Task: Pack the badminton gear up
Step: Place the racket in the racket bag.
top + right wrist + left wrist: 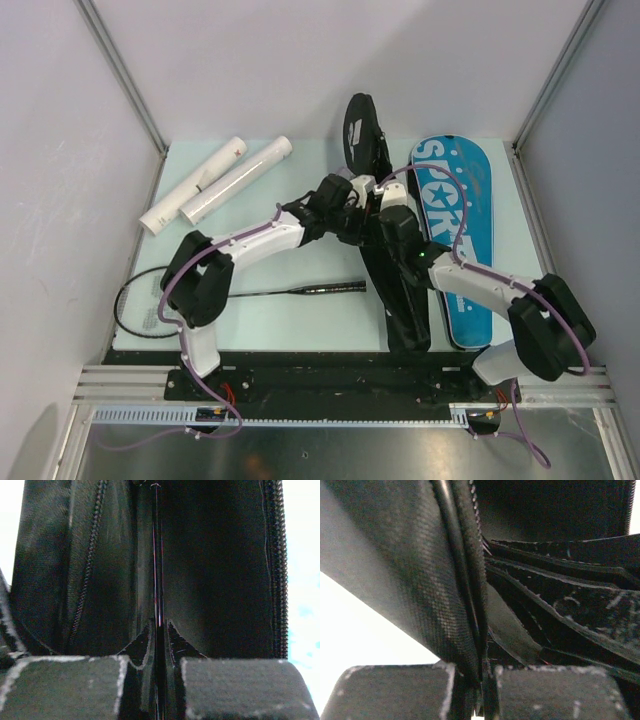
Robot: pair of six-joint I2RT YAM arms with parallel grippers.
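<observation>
L claw (481,682) pinched on bag (410,590) edge, R claw (159,672) gripping bag alongside

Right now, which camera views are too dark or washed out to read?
Top external: evenly lit, sharp, SPORT lettering on the bag legible. Left wrist: black fabric close, soft, lower-left background blown white. Right wrist: murky black, zipper just visible, right edge overexposed.

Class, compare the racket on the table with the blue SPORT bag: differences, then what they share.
The racket is thin and dark; the bag is broad, blue, white-lettered. The racket lies flat on the left; the bag lies right, a separate black bag raised beside it. No gripper holds the racket; left gripper and right gripper pinch the black bag. Both rest on the table.
</observation>
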